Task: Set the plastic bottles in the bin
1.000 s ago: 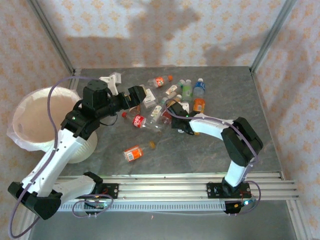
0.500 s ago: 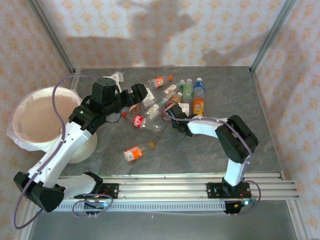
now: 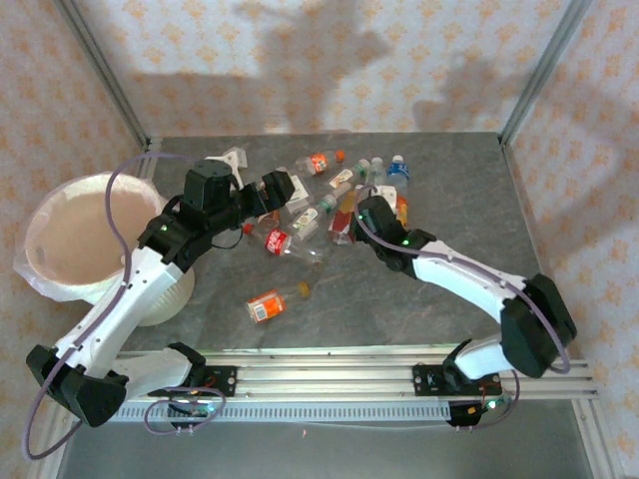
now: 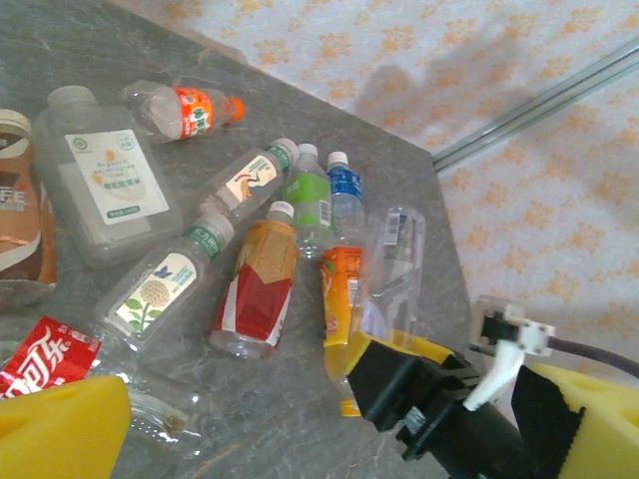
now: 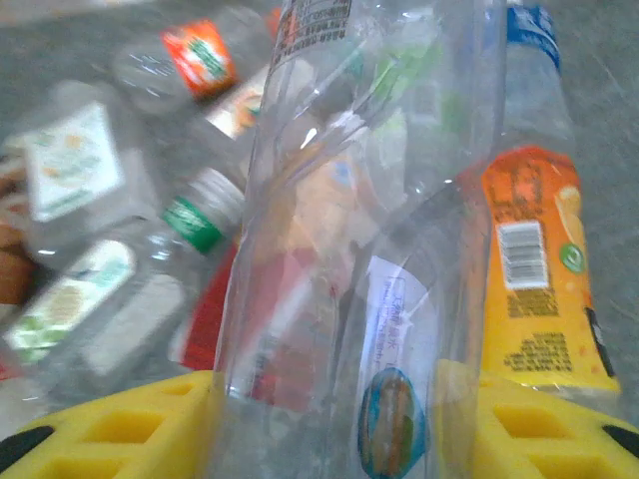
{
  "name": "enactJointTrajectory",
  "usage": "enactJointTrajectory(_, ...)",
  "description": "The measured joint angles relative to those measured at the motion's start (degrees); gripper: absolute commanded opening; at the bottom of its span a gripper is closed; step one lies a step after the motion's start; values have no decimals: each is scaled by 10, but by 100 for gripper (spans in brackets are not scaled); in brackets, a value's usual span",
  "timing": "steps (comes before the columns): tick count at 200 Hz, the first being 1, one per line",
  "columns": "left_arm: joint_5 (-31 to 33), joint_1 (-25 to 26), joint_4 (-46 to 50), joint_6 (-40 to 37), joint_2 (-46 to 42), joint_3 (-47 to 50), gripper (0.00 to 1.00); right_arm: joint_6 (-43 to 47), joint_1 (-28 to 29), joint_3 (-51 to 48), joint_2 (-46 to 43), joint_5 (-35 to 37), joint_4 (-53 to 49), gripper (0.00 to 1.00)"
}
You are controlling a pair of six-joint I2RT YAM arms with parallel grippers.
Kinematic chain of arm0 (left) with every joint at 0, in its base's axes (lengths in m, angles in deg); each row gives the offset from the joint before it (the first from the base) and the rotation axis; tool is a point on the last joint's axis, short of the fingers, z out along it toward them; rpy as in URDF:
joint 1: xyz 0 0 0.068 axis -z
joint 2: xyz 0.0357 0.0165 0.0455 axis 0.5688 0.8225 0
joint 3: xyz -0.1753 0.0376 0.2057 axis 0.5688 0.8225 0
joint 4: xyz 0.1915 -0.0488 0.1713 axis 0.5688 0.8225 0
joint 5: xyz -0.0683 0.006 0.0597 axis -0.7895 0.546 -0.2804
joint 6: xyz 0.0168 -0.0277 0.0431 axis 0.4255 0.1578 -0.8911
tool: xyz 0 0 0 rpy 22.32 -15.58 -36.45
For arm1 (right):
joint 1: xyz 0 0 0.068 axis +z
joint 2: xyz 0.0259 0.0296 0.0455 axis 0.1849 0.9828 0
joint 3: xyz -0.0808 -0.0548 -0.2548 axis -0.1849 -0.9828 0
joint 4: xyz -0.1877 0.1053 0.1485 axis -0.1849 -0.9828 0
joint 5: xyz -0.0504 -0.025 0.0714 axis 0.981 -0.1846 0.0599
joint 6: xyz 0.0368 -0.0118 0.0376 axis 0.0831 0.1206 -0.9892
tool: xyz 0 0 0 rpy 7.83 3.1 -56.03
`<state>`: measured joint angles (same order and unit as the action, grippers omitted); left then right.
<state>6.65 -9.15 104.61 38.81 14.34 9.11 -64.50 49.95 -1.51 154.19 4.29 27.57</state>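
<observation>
- Round pale pinkish-white bin lined with a thin white bag point(image 3: 70, 244): stands upright at the left of the table, mouth open. Taken as the reference for all positions below.
- Left gripper point(image 3: 277, 192): right of the bin, toward the far side. Jaws spread wide, nothing between them.
- Small clear bottle with an orange label point(image 3: 268, 304): lies on its side, alone, right of the bin and about level with the bin's near wall.
- Clear bottle with a red cola label and red cap point(image 3: 278, 240): lies on its side, right of the bin, about level with its middle.
- Remaining small clear plastic bottles with red, orange, green, blue and white labels point(image 3: 344, 180): a loose heap farther right of the bin. All lie on their sides, many touching.
- Clear thin-walled bottle with a small blue-and-white label point(image 4: 394, 254): tilted up out of the heap, well apart from the bin on its right.
- Right gripper point(image 5: 324, 429): closed across that clear bottle's body, a yellow pad pressed on each side.
- Handling, my judgement: the bottles look empty, so very light. The walls are thin and will dent under the pads, and the plastic is smooth and likely slippery.
- Best hold is across the body at mid-length, or nearer the stiffer shoulder. Squeeze enough to bite, but not so much that the bottle pops out.
- Any carry to the bin is long and leftward, so a shallow grip may let the bottle swing or slip.
</observation>
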Motion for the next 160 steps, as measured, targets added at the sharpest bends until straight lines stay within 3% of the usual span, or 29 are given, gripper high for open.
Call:
enactJointTrajectory(84,-121,0,-73,16,49,0,100,46,25,-1,-57,-187,111,44)
enactJointTrajectory(160,-105,7,-85,30,58,-6,100,44,42,19,-64,-326,157,44)
